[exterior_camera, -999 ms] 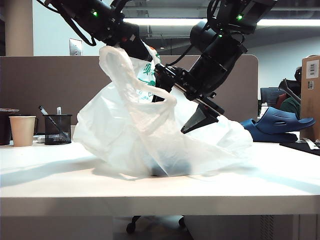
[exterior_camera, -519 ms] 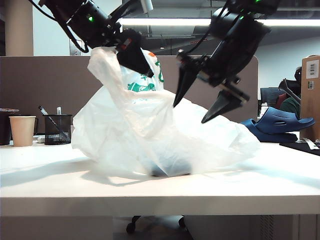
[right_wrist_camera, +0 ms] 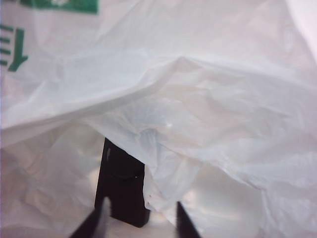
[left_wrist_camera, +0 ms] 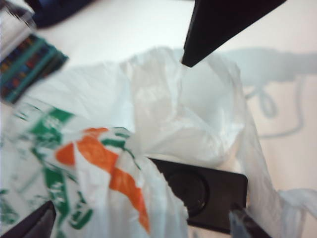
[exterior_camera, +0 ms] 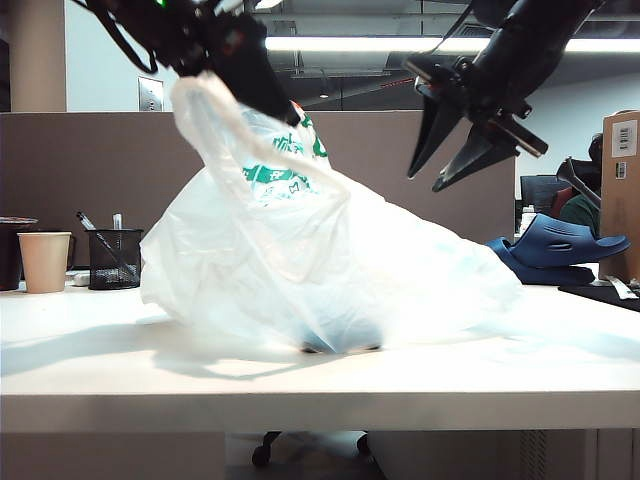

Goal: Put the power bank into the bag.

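Two grippers hang above one bag [exterior_camera: 330, 270] on the white table [exterior_camera: 120, 370]. The left gripper [exterior_camera: 262, 92], at the bag's raised upper edge, has its dark pointed fingers [left_wrist_camera: 218, 25] spread wide, with film bunched between them; whether it pinches the plastic cannot be told. The bag is thin, translucent, crinkled white film printed in green and orange. Below both grippers, inside the bag at its bottom, lies the power bank [left_wrist_camera: 208, 191], a flat matte-black slab with rounded corners and an oval mark. The right gripper [exterior_camera: 448, 160] hovers clear of the bag, jaws parted, holding nothing.
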Robot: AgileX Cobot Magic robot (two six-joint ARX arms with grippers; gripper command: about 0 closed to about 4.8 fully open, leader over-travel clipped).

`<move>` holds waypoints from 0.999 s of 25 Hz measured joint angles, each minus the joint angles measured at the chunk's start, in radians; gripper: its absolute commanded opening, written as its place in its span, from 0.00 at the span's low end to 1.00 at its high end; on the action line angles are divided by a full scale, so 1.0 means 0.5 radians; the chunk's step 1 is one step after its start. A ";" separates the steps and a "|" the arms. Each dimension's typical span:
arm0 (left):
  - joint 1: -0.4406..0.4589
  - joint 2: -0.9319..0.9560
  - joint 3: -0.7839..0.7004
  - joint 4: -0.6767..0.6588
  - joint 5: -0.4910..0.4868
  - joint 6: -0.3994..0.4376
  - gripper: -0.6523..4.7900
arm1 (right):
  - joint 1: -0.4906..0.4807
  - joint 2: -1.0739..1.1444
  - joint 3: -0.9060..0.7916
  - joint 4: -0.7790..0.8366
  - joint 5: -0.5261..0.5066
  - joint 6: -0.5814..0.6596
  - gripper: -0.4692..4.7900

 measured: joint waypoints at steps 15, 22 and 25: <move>0.002 -0.500 0.000 0.030 -0.278 0.005 0.94 | -0.103 -0.263 0.000 -0.033 -0.005 -0.063 0.08; 0.002 -0.784 0.001 0.139 -0.863 0.007 0.15 | -0.316 -0.572 -0.002 -0.033 0.002 -0.114 0.08; 0.001 -0.879 0.001 0.153 -1.054 0.002 0.11 | -0.439 -0.699 -0.002 -0.032 0.008 -0.117 0.08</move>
